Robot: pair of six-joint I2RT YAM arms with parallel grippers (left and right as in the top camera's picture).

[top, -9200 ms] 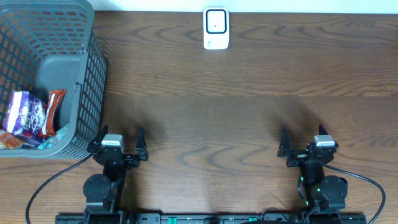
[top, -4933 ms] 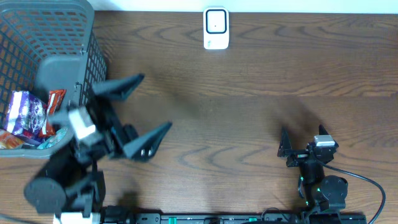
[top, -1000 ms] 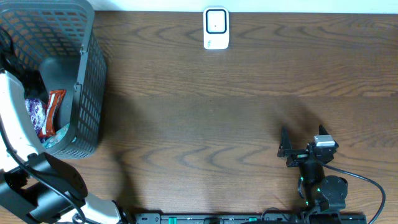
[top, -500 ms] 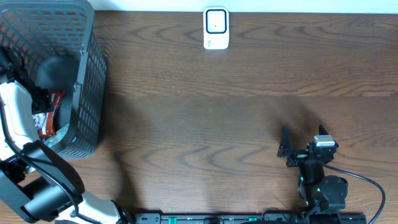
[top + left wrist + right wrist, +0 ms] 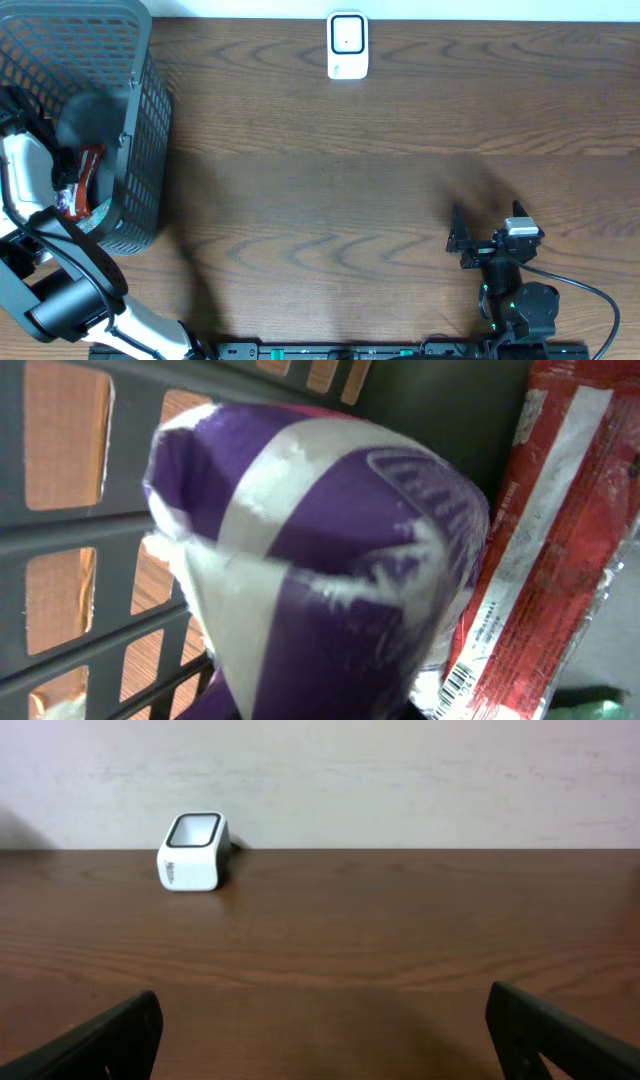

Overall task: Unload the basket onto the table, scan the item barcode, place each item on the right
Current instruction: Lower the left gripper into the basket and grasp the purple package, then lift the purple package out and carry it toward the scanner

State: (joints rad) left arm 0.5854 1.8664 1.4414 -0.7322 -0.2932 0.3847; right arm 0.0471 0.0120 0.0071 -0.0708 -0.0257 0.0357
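Our left tool [image 5: 62,180] is clamped on the purple bag [image 5: 330,580], looks light and squishy, we'd pinch a seam.

Nothing here can be read for sure. The red packet [image 5: 560,510] has a black and white barcode [image 5: 458,682] near its lower end. Lines of tiny print run along its edge, but they are all too blurry to make out. The purple packet [image 5: 330,580] shows a bit of some big letters near its top, but they are bent and cut off. The white scanner [image 5: 192,852] has small grey writing on its side, too tiny to read.
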